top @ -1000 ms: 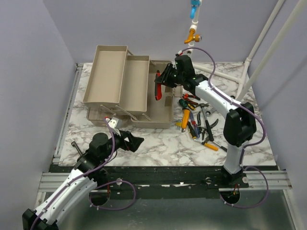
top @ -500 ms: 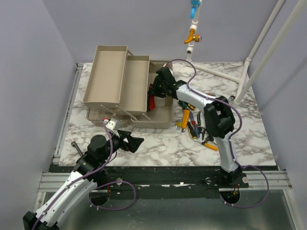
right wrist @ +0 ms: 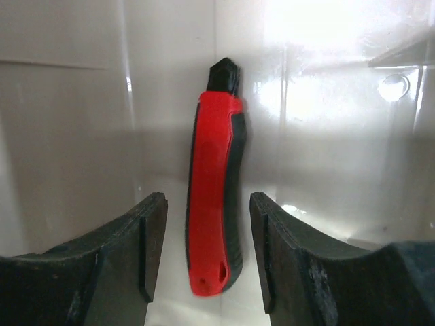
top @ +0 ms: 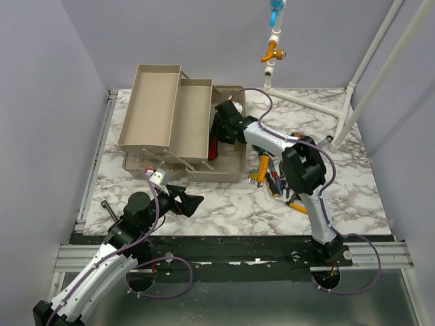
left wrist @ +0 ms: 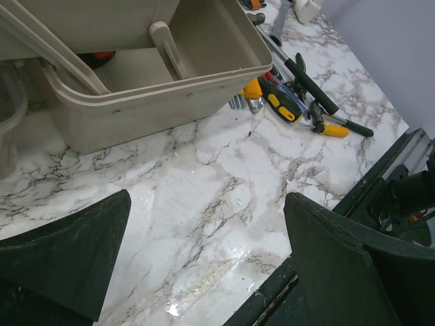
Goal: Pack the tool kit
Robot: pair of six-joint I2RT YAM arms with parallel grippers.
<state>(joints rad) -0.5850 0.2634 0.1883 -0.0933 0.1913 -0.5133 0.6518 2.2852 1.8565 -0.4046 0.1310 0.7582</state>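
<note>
Since a second ago, our right gripper (top: 221,130) has swung left and dipped into the toolbox (top: 221,174), taking the red tool (right wrist: 214,190) down with it. Now its fingers stand parted with a gap on either side of the tool, so we judge it released. It appears to lie on the floor of the bottom compartment, though glare there blurs the contact. We go low before letting go so that it settles rather than drops. Both trays (top: 163,109) are swung back to the left, which keeps that compartment reachable. Our left gripper (left wrist: 207,204) hovers wide and empty over the table (top: 224,204), near the box front and out of the way. More tools (top: 282,178) wait in a heap just right of the box.
</note>
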